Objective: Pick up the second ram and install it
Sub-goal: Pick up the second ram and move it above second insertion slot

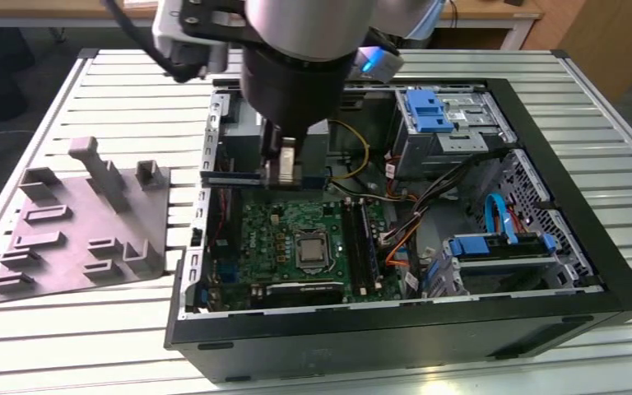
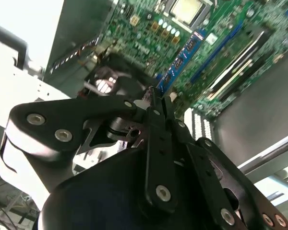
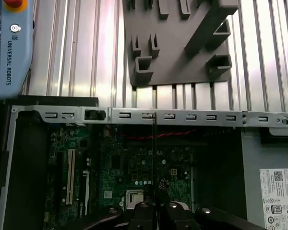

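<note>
1. The gripper (image 1: pixel 283 169) of the arm hung inside the open computer case (image 1: pixel 579 271), its fingers clamped on the second ram (image 1: pixel 237 177) – a slim blue-green stick held edge-down.
2. In the exterior view the stick lay level above the far end of the green motherboard (image 1: pixel 277 239), apart from the black memory slots (image 1: pixel 362 239) that ran beside the square silver processor (image 1: pixel 312 252). Whether its lower edge touched the board could not be told.
3. In the second wrist view the second ram (image 2: pixel 182 55) jutted from between the closed fingertips of the gripper (image 2: pixel 158 96) toward the motherboard (image 2: pixel 144 38).
4. In the first wrist view the stick (image 3: pixel 154 148) showed as a thin dark line rising from the gripper (image 3: pixel 154 205), at right angles to the case's slotted metal rim (image 3: pixel 206 116).
5. The grey holder tray (image 1: pixel 75 239) with its upright posts sat on the slatted metal table (image 1: pixel 129 82) – just beside the case, on the exterior view's left.
</note>
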